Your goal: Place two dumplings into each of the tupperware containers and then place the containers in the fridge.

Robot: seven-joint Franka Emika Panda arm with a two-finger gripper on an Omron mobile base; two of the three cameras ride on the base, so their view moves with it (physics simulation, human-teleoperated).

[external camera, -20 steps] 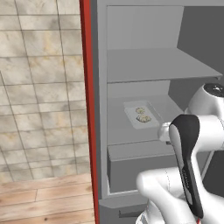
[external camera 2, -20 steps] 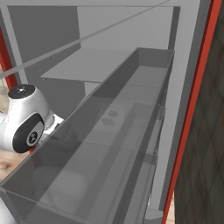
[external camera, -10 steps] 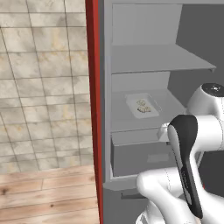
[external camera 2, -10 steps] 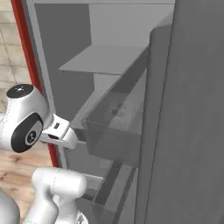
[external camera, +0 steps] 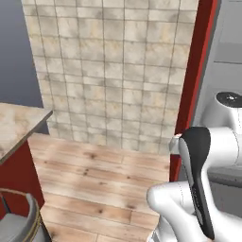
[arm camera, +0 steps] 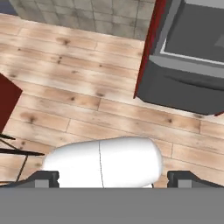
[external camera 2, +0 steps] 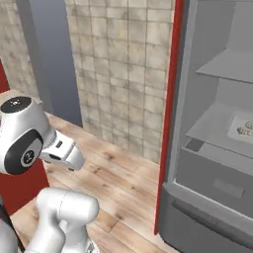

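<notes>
The fridge [external camera 2: 217, 99] stands open at the right, with a red outer edge [external camera: 196, 71], grey shelves and a grey drawer [arm camera: 188, 83]. One tupperware container [external camera 2: 234, 124] rests on its middle shelf, cut off by the picture's right edge, and small beige dumplings [external camera 2: 245, 131] lie in it. In the hand view my gripper [arm camera: 113, 179] points down at the wooden floor in front of the fridge. It is open, its fingertips [arm camera: 43, 178] far apart with nothing held between them.
A tiled wall [external camera: 113, 71] runs behind the wooden floor [external camera: 94, 175]. At the left stands a stone-topped counter [external camera: 19, 125] on a red cabinet [arm camera: 6, 103]. A round grey seat [external camera: 21, 222] sits low at the left. A grey wall panel [external camera 2: 49, 54] rises further left.
The whole picture has shifted: the base has swung away, so the fridge now sits at the right and the wall and floor have come into sight. The jaws stay open.
</notes>
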